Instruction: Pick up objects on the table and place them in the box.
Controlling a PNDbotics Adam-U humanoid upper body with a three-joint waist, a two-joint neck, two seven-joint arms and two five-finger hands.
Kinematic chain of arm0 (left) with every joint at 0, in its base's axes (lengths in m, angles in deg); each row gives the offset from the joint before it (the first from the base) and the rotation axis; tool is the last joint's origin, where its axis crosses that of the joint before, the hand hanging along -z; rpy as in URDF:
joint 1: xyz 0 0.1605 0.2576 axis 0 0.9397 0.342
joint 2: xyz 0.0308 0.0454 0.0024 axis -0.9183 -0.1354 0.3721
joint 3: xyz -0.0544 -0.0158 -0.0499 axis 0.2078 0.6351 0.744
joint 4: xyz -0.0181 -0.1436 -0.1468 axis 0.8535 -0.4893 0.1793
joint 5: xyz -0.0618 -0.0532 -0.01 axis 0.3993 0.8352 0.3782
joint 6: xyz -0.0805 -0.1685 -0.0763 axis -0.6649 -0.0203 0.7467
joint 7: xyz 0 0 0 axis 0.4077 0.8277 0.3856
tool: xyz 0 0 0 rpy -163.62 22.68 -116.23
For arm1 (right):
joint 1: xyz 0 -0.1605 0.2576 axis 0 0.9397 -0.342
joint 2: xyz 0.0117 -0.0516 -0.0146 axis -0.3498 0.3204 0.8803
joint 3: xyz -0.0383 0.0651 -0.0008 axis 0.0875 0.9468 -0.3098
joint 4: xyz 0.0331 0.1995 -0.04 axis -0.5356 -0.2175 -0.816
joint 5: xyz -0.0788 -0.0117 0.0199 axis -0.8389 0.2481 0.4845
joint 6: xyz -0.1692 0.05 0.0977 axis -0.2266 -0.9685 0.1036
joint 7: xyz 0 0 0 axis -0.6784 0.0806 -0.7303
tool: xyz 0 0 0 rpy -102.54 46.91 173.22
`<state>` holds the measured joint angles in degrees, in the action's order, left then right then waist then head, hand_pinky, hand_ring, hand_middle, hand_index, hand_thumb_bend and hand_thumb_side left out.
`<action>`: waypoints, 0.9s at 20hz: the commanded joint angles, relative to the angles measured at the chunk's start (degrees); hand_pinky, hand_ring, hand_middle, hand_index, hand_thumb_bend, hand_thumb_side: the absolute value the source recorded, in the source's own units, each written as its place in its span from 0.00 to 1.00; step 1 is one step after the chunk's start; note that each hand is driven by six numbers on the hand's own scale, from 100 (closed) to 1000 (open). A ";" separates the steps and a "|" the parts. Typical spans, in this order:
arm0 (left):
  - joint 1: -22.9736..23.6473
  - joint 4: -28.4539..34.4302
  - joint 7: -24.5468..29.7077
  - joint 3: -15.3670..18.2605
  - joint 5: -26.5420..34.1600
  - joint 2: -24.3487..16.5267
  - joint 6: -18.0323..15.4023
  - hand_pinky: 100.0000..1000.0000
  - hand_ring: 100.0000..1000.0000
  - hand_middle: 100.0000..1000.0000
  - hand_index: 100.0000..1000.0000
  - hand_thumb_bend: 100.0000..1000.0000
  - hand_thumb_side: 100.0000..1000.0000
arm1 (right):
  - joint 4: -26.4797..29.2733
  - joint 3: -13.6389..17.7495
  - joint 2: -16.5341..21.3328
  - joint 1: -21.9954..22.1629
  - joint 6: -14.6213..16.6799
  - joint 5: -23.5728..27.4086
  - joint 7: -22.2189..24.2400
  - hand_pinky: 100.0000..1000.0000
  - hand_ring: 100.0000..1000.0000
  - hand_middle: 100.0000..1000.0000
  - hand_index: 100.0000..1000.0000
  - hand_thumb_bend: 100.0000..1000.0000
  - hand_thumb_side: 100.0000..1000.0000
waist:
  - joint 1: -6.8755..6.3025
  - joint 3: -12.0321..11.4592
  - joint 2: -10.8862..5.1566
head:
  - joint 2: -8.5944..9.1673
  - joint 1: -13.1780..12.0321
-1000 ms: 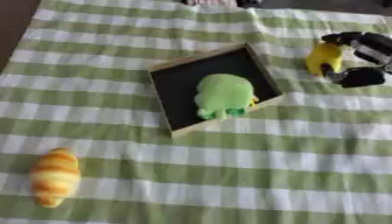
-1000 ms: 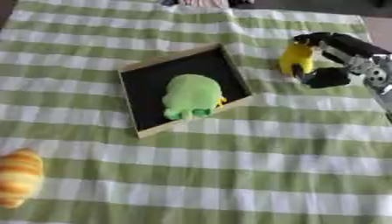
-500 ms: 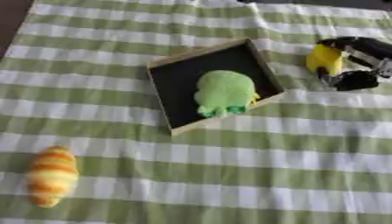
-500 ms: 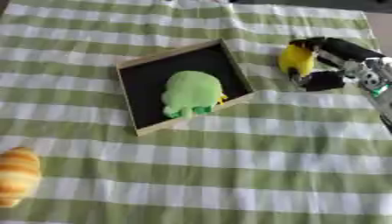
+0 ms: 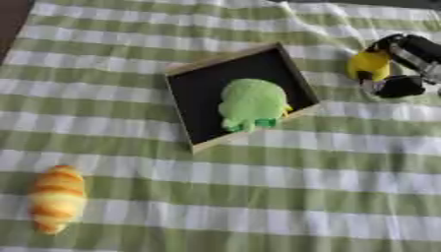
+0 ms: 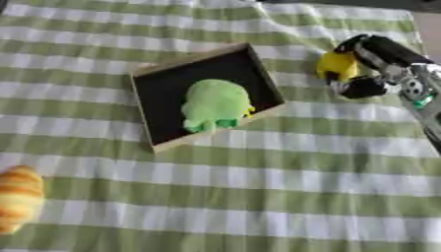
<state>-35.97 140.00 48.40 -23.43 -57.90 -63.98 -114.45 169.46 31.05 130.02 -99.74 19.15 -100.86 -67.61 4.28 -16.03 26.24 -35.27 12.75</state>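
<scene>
A green-and-white striped cloth (image 5: 258,197) covers the table. On it lies a shallow, black-lined, wooden-rimmed rectangular box (image 5: 206,83), holding a soft green plush toy (image 5: 251,103). Right of the box, the right hand (image 6: 379,66) has its fingers curled round a small yellow object (image 6: 336,65). Well below and left of the box rests an orange-striped croissant-shaped toy (image 5: 54,198).

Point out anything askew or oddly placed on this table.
The box sits turned at an angle to the cloth's stripes. The green plush toy inside lies against its lower right rim, its bottom edge reaching over the wall. The croissant still lies outside on the cloth. The right hand is curled round a yellow object.
</scene>
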 commanded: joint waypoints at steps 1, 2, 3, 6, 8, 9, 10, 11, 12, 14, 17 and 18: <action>-0.14 1.11 0.15 0.41 0.02 -1.00 0.12 0.70 0.70 0.65 0.79 0.00 0.56 | 4.02 -0.02 2.75 -0.40 1.08 3.30 -3.28 0.72 0.58 0.41 0.49 0.00 0.12 | -0.37 0.16 -1.93 | -0.44 -0.03; -0.06 1.11 0.14 0.41 0.02 -1.02 0.15 0.71 0.70 0.65 0.78 0.00 0.56 | 5.15 -0.07 3.01 -0.45 1.40 4.21 -3.75 0.72 0.58 0.42 0.49 0.00 0.39 | -0.43 0.27 -2.15 | -0.64 -0.06; 0.02 1.11 0.14 0.40 0.01 -1.05 0.17 0.71 0.70 0.65 0.79 0.00 0.56 | 6.36 0.01 3.33 -0.58 1.68 4.70 -4.25 0.72 0.58 0.42 0.50 0.00 0.11 | -0.49 0.42 -2.37 | -0.84 -0.08; 0.20 1.11 0.14 0.36 -0.01 -1.20 0.23 0.71 0.70 0.65 0.79 0.00 0.56 | 10.75 0.16 3.90 -0.77 2.16 7.08 -4.94 0.73 0.58 0.43 0.51 0.00 0.11 | -0.71 0.96 -3.02 | -1.43 -0.22; 0.29 1.11 0.15 0.31 -0.01 -1.24 0.29 0.71 0.70 0.65 0.79 0.00 0.56 | 14.29 0.18 4.40 -0.81 2.37 9.28 -4.61 0.74 0.59 0.43 0.51 0.00 0.12 | -0.79 1.23 -3.41 | -1.72 -0.40; 0.30 1.11 0.18 0.27 0.00 -1.26 0.32 0.71 0.70 0.65 0.79 0.00 0.57 | 16.20 0.15 4.61 -0.86 2.43 10.47 -4.34 0.74 0.58 0.43 0.51 0.00 0.23 | -0.80 1.29 -3.60 | -1.88 -0.46; 0.26 1.11 0.20 0.23 0.03 -1.27 0.35 0.71 0.70 0.65 0.79 0.00 0.57 | 18.21 0.03 4.77 -1.00 2.39 11.80 -3.98 0.74 0.58 0.43 0.51 0.00 0.13 | -0.80 1.33 -3.79 | -2.03 -0.52; 0.16 1.11 0.22 0.19 0.07 -1.29 0.37 0.71 0.70 0.65 0.79 0.00 0.57 | 20.17 -0.23 4.89 -1.25 2.28 12.98 -3.46 0.74 0.58 0.43 0.52 0.00 0.13 | -0.81 1.33 -3.99 | -2.15 -0.56; -0.02 1.11 0.24 0.12 0.12 -1.34 0.35 0.71 0.70 0.65 0.79 0.00 0.57 | 22.17 -0.84 4.94 -1.69 2.25 13.92 -2.64 0.74 0.58 0.43 0.52 0.00 0.13 | -0.81 1.30 -4.23 | -2.29 -0.50; -0.69 1.11 0.38 -0.24 0.31 -1.52 0.12 0.71 0.70 0.65 0.79 0.00 0.57 | 25.43 -2.59 4.33 -3.23 2.14 15.18 -0.36 0.74 0.58 0.44 0.52 0.00 0.13 | -0.82 1.03 -4.75 | -2.55 -0.13; -2.50 1.11 0.81 -1.12 0.69 -1.67 -0.49 0.71 0.71 0.66 0.79 0.00 0.56 | 27.74 -5.72 2.07 -6.74 1.58 16.54 3.69 0.74 0.57 0.44 0.53 0.00 0.13 | -0.87 0.21 -5.42 | -2.91 0.65; -3.39 1.11 1.04 -1.57 0.84 -1.72 -0.87 0.71 0.71 0.66 0.79 0.00 0.55 | 27.79 -6.81 1.04 -8.04 1.34 16.96 5.20 0.75 0.57 0.44 0.53 0.00 0.13 | -0.83 -0.30 -5.60 | -3.00 1.06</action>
<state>-38.76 140.00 49.13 -24.86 -57.32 -64.04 -114.92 195.66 24.82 130.70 -106.79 20.63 -84.87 -64.00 3.74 -16.48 21.91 -38.03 13.35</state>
